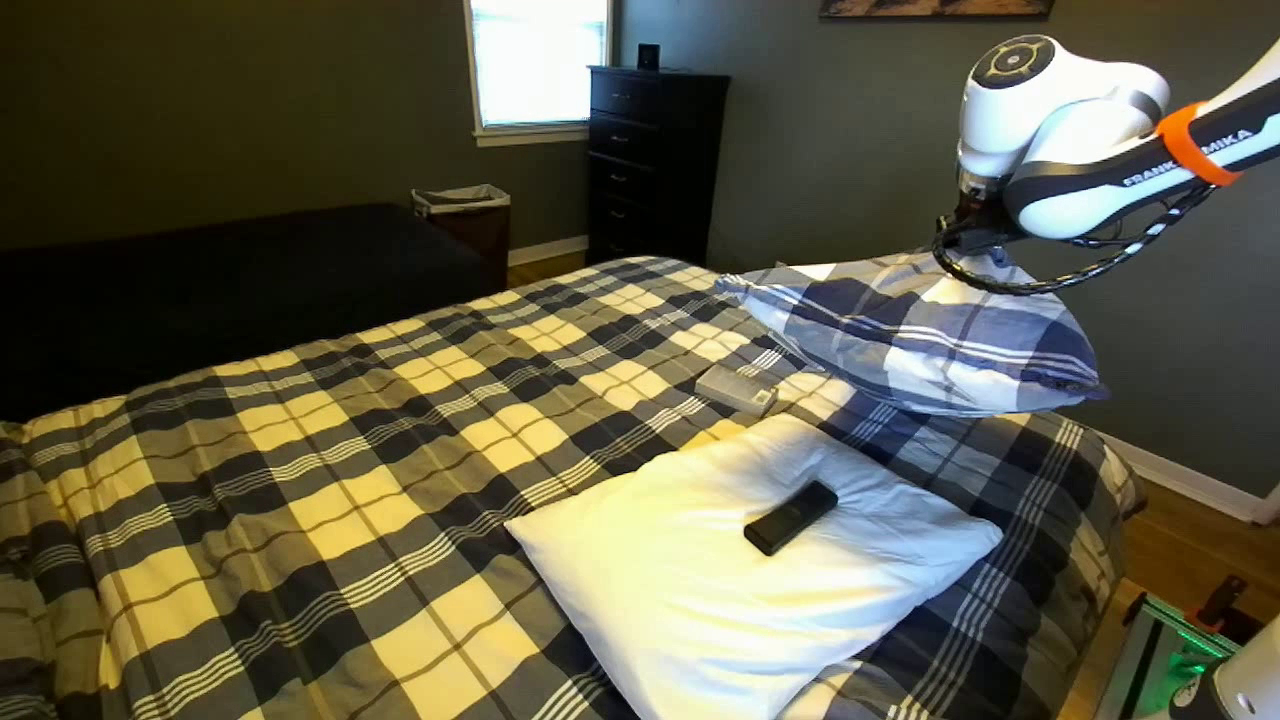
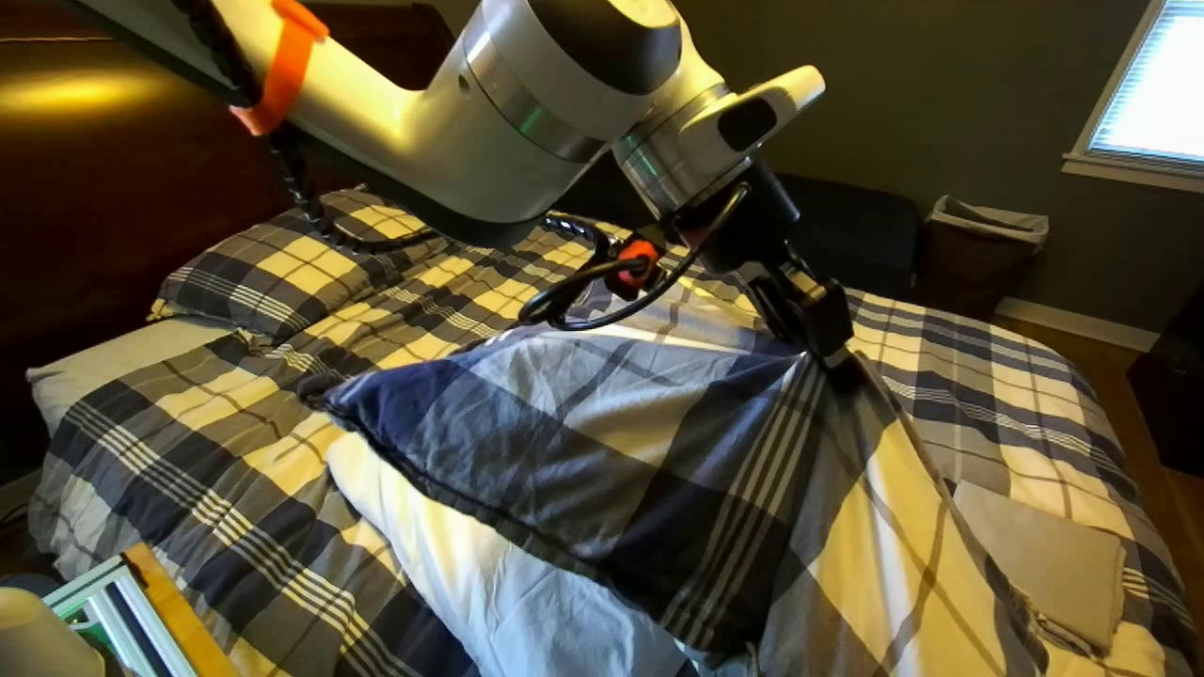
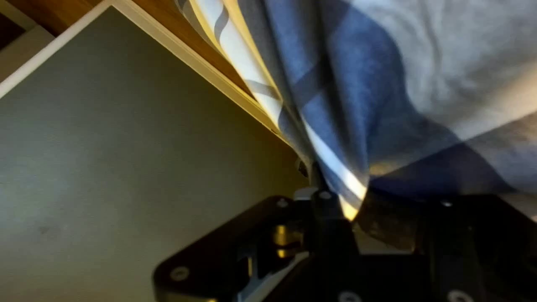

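While pillow [image 2: 640, 442] in claw [image 2: 832, 353], lined bin [image 2: 978, 259].

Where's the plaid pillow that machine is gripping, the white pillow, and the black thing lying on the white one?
Plaid pillow [image 2: 682, 461], in an exterior view: middle of its broad side.
White pillow [image 1: 740, 595], in an exterior view: bare middle.
Black thing [image 1: 792, 514], in an exterior view: top face.

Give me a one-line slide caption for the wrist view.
Gripper shut on a gathered fold of plaid cloth, with a grey wall and wooden floor behind.
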{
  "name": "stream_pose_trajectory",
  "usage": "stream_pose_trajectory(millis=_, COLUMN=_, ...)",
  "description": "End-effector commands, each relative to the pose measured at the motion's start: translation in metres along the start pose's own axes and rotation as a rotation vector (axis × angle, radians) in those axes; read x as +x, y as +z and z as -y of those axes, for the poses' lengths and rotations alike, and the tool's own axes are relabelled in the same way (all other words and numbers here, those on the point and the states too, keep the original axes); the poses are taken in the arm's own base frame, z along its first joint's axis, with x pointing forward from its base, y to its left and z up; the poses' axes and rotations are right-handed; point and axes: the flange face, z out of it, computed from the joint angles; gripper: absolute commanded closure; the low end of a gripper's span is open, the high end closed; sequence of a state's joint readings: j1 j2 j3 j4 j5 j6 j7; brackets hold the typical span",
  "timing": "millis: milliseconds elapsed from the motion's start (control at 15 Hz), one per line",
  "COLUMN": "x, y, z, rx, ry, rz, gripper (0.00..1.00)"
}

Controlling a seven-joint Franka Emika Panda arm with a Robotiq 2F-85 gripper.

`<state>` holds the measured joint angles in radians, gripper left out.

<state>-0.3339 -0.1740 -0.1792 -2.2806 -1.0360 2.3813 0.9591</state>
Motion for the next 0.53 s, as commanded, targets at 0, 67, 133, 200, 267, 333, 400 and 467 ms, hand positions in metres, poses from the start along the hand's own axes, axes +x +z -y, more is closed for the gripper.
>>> stream_pose_trajectory(millis=0, x=0.011, y=0.012, z=-0.008, rx=-0.035, ry=0.030, rz=-0.003, gripper=0.99)
stream_pose_trajectory(millis=67, x=0.010, y=0.019, z=-0.009, rx=-0.043, ry=0.031, rz=-0.002, gripper=0.99)
stream_pose_trajectory(millis=133, x=0.010, y=0.025, z=-0.010, rx=-0.051, ry=0.034, rz=-0.001, gripper=0.99)
stream_pose_trajectory(millis=200, x=0.013, y=0.032, z=-0.011, rx=-0.060, ry=0.041, rz=-0.008, gripper=0.99)
stream_pose_trajectory(millis=267, x=0.016, y=0.041, z=-0.014, rx=-0.074, ry=0.053, rz=-0.007, gripper=0.99)
stream_pose_trajectory(millis=333, x=0.020, y=0.048, z=-0.016, rx=-0.082, ry=0.060, rz=-0.017, gripper=0.99)
stream_pose_trajectory(millis=400, x=0.023, y=0.054, z=-0.019, rx=-0.088, ry=0.061, rz=-0.032, gripper=0.99)
stream_pose_trajectory(millis=467, x=0.028, y=0.057, z=-0.021, rx=-0.090, ry=0.053, rz=-0.052, gripper=0.99)
